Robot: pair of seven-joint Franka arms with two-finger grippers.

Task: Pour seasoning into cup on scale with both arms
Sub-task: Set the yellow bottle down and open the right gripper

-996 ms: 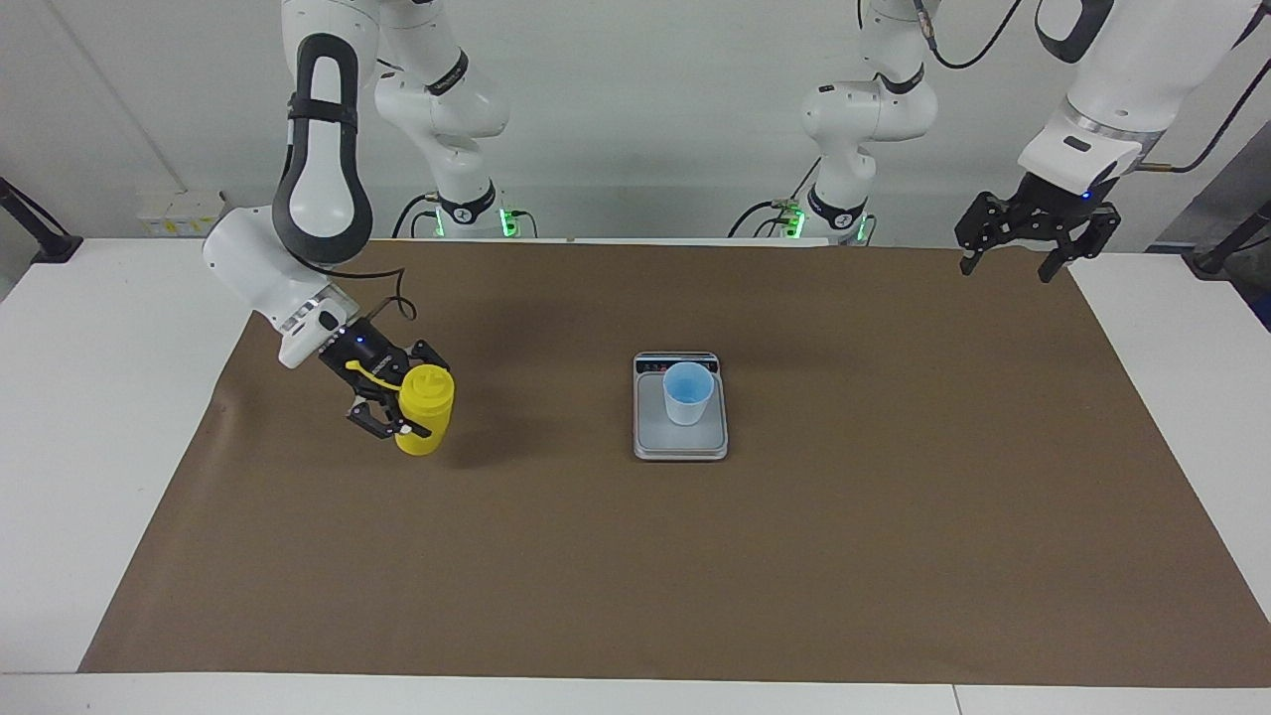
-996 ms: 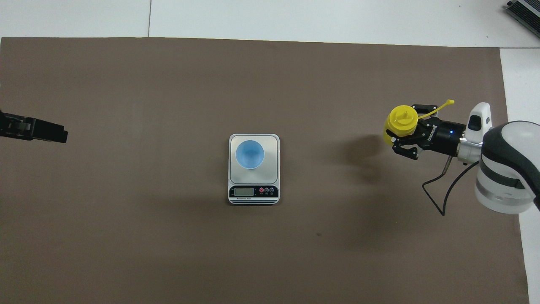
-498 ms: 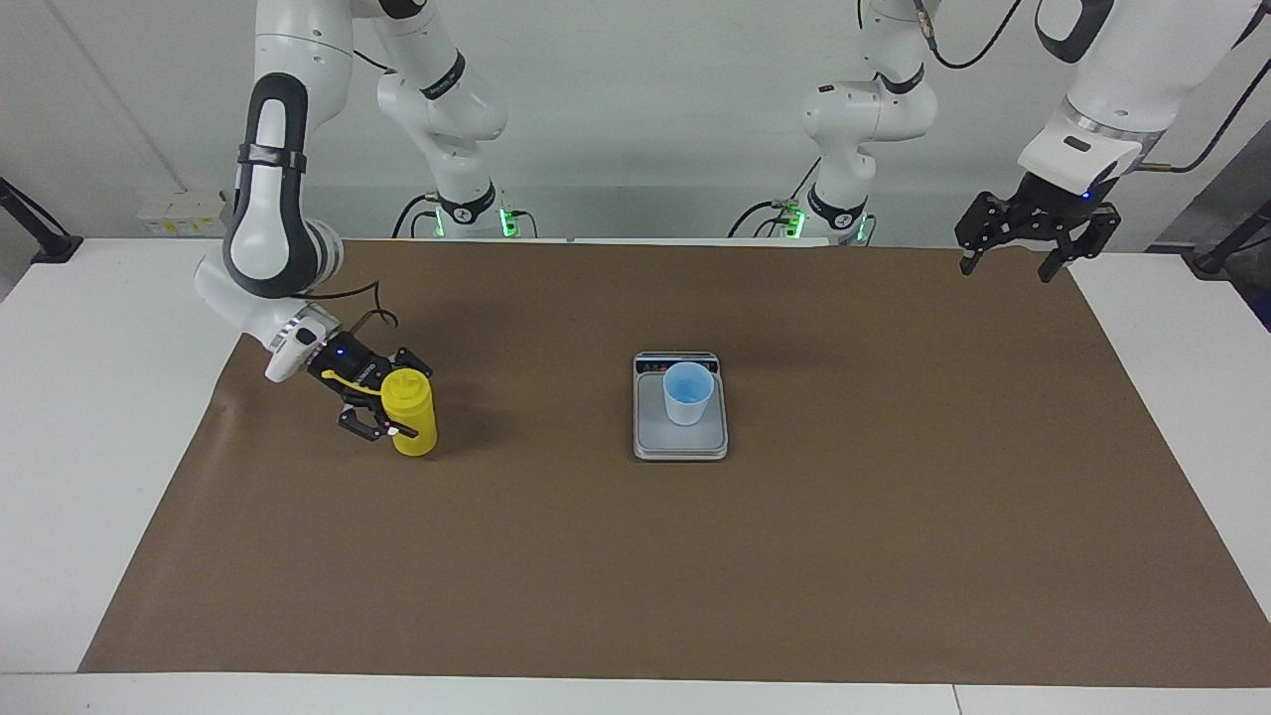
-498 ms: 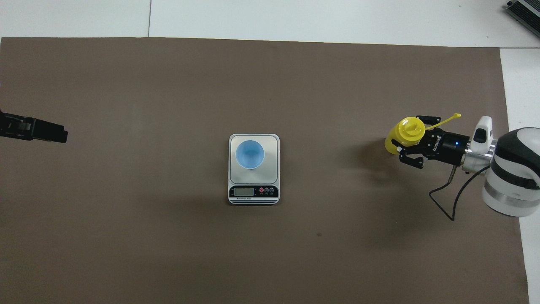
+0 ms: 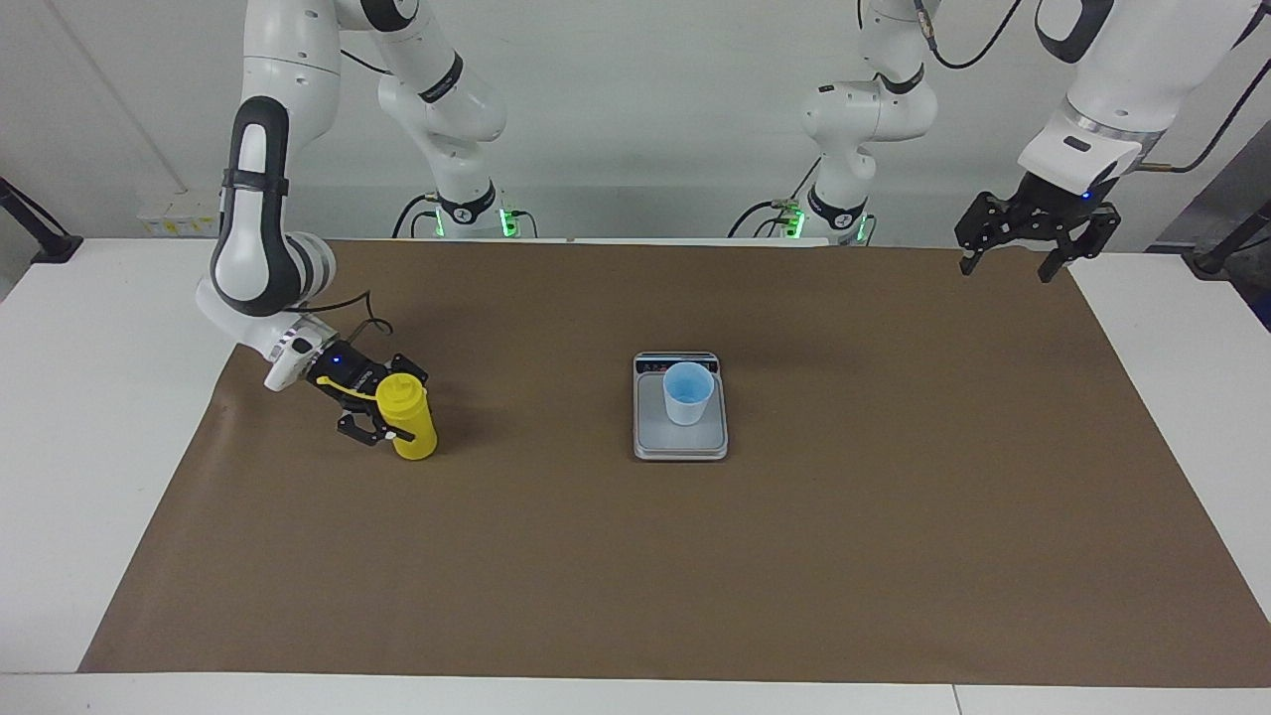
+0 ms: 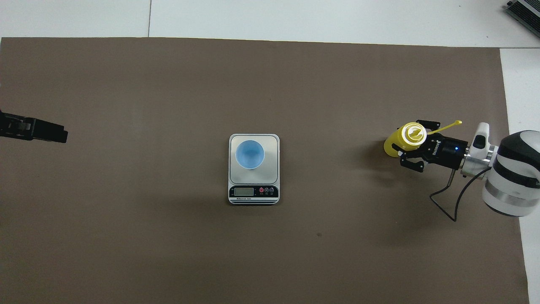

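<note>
The yellow seasoning bottle point(image 5: 414, 427) stands upright on the brown mat toward the right arm's end of the table, its tip-cap strap hanging loose. It also shows in the overhead view point(image 6: 410, 133). My right gripper point(image 5: 397, 405) is opening around the bottle from the side, low over the mat point(image 6: 406, 144). The pale blue cup point(image 5: 687, 394) stands on the silver-grey scale point(image 5: 681, 444) at mid table. In the overhead view the cup point(image 6: 249, 154) sits on the scale's plate point(image 6: 273, 143), display toward the robots. My left gripper point(image 5: 1005, 268) waits open and empty, raised over the mat's corner point(image 6: 62, 136).
The brown mat point(image 5: 794, 556) covers most of the white table. A black cable loops from the right wrist onto the mat point(image 6: 443, 202).
My right arm has lowered the yellow bottle from above the mat until it stands on the mat, moving slightly toward the robots. The left arm, cup and scale have not moved.
</note>
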